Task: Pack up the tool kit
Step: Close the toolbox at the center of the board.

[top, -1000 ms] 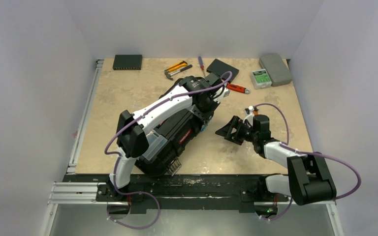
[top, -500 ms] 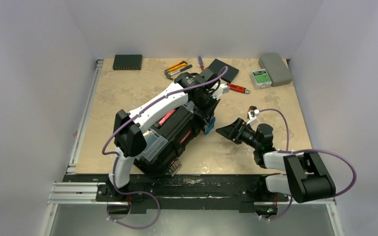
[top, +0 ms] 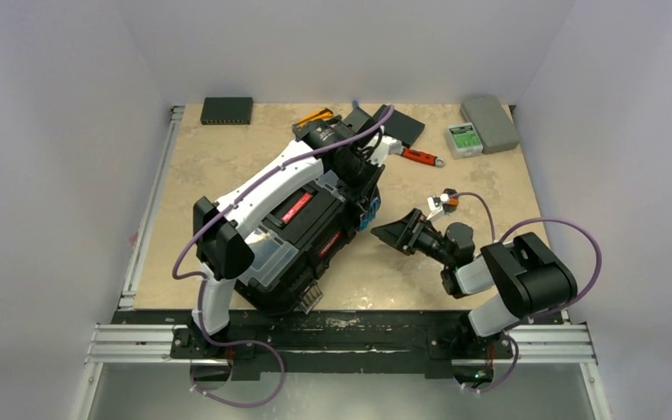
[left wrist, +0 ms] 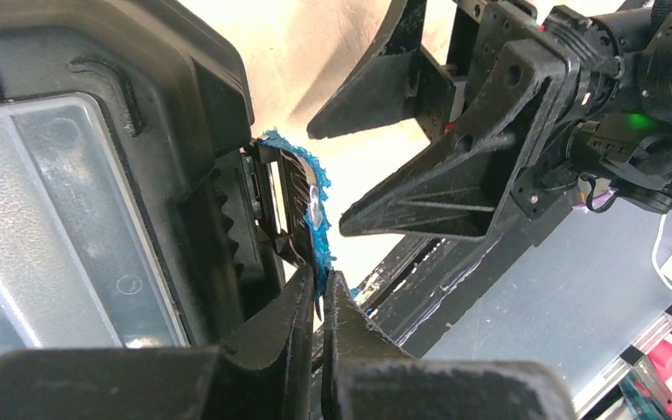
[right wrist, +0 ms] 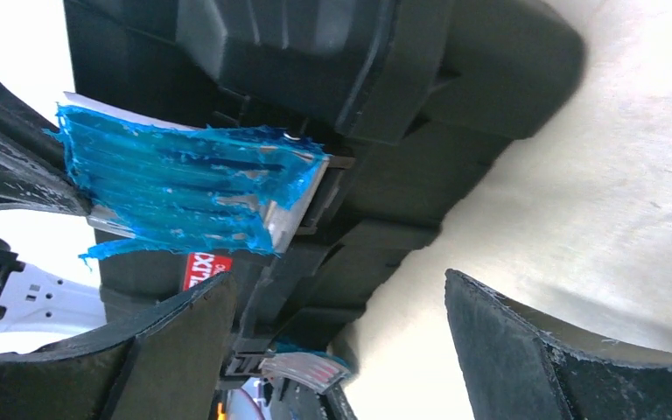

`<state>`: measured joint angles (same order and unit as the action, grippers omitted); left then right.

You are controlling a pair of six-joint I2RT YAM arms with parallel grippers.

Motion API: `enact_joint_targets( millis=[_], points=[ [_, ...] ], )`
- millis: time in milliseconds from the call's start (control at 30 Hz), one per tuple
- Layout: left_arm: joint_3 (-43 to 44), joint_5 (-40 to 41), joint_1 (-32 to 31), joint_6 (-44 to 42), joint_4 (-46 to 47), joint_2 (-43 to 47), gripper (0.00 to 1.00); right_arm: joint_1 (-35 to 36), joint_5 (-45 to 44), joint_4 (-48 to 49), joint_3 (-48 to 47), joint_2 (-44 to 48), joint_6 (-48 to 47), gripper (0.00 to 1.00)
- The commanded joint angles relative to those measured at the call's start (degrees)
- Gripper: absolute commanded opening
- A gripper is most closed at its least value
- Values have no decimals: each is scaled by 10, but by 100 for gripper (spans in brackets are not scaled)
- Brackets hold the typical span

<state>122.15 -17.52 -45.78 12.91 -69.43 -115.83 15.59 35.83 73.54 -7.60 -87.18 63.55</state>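
The tool kit (top: 302, 241) is a large black toolbox with clear lid compartments, lying at an angle on the table's near left. A blue-coated metal latch (left wrist: 302, 197) sticks out from its right end. My left gripper (left wrist: 319, 293) is shut on the latch's lower tip; in the top view it (top: 369, 210) reaches over the box. My right gripper (top: 395, 232) stands open just right of that end, with the blue latch (right wrist: 184, 188) in front of its fingers (right wrist: 184, 350). Nothing is between them. A yellow-handled tool (top: 315, 116) and a red-handled tool (top: 422, 157) lie behind the box.
At the back of the table lie a flat black box (top: 402, 124), a grey rounded case (top: 490, 122), a small green-labelled box (top: 464, 138) and a dark rectangular box (top: 227, 109). A metal rail (top: 153, 201) runs along the table's left edge.
My left arm has swung toward the back of the table, still gripping the latch. My right gripper has opened wider and slid left toward the box end as its arm folded in.
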Motion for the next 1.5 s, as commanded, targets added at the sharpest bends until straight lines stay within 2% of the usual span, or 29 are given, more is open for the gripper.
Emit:
enact_joint_targets(
  millis=[0, 67, 200, 367, 500, 633, 767, 867, 967, 1100, 1233, 1467],
  points=[
    [25, 23, -1, -7, -10, 18, 0, 29, -36, 90, -27, -19, 34, 88],
    [31, 38, -1, -8, -15, 18, 4, 38, -48, 101, -33, -24, 42, 89],
    [34, 77, -1, -8, -18, 32, 26, 48, -68, 90, -47, -20, 48, 89],
    [59, 97, 1, -8, -33, 53, 46, 59, -90, 11, -85, -5, 38, 90],
    [87, 116, 2, -8, -45, 77, 58, 69, -113, -47, -104, 19, 36, 90],
    [107, 150, 9, -12, -63, 109, 62, 78, -138, -168, -130, 58, 16, 90],
    [87, 173, 41, -11, -69, 144, 63, 96, -176, -269, -158, 87, 10, 90],
    [13, 199, 69, -5, -35, 201, 67, 107, -207, -331, -171, 108, 13, 90],
    [-80, 198, 108, -2, 1, 252, 68, 113, -239, -394, -181, 127, 14, 90],
    [-187, 198, 152, -3, 57, 310, 68, 117, -251, -411, -176, 129, 26, 89],
    [-275, 180, 184, -6, 108, 345, 68, 117, -252, -386, -160, 121, 40, 88],
    [-352, 136, 229, -5, 159, 370, 69, 130, -262, -394, -175, 134, 41, 89]
  ],
)
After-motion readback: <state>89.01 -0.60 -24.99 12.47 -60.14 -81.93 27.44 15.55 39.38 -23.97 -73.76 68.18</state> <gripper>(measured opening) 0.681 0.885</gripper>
